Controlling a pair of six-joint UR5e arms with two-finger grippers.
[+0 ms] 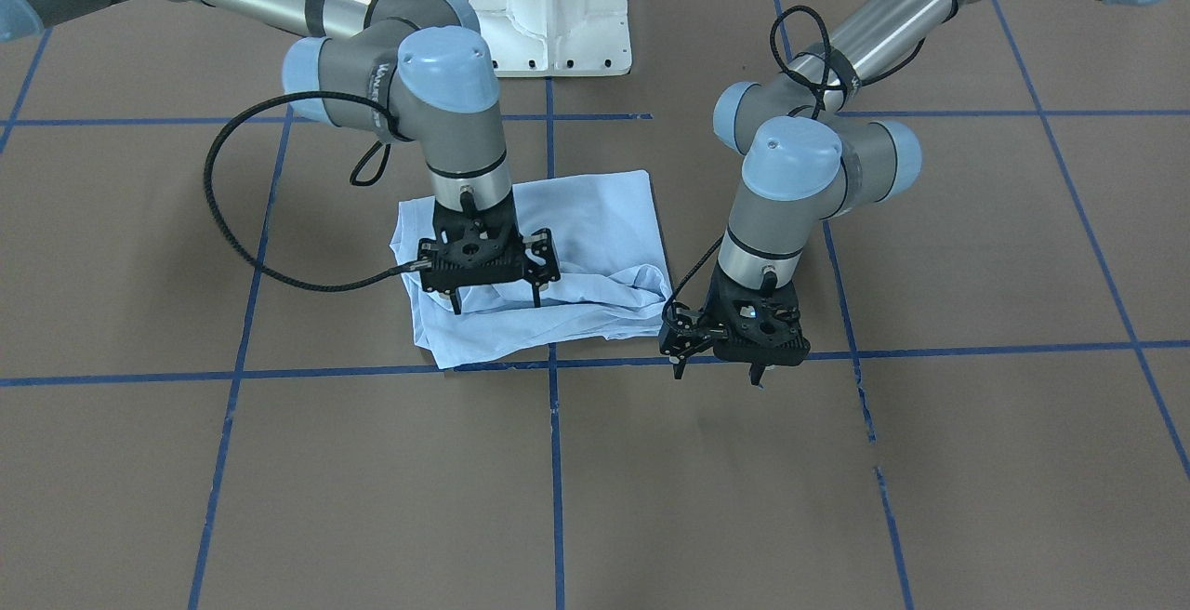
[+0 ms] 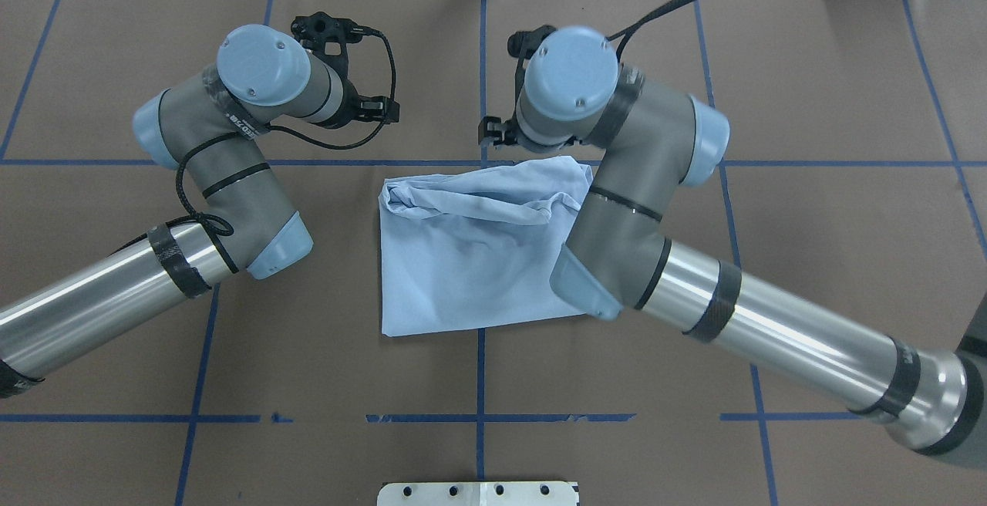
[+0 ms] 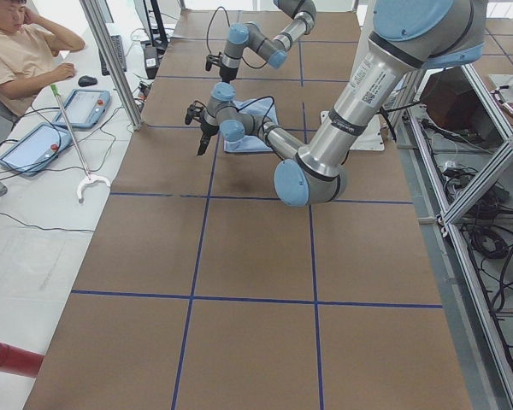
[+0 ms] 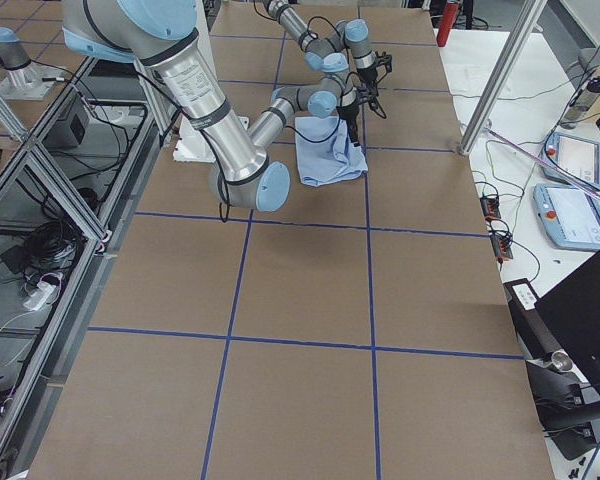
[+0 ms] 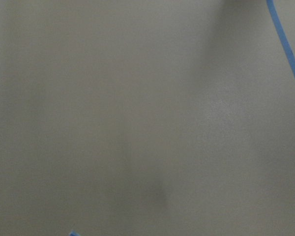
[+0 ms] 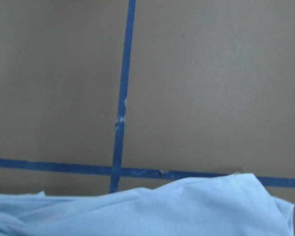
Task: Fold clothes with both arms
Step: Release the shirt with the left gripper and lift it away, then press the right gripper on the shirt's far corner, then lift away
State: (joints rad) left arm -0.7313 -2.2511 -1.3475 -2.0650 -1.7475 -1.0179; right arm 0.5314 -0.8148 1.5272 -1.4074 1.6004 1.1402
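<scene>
The light blue T-shirt (image 1: 581,219) lies folded into a rough rectangle at the table's middle, and it also shows in the overhead view (image 2: 463,259). Its edge farthest from the robot is bunched and rumpled (image 1: 595,298). The print and the collar are hidden. My right gripper (image 1: 496,301) points down over that bunched edge with its fingers apart and nothing between them. The tips do not touch the cloth. My left gripper (image 1: 718,370) is open and empty, just off the shirt's corner over bare table. The right wrist view shows the shirt's edge (image 6: 137,211).
The white pedestal base (image 1: 550,10) stands behind the shirt. Blue tape lines (image 1: 554,461) cross the brown table. A seated operator (image 3: 17,51), tablets and cables are beside the table's far side.
</scene>
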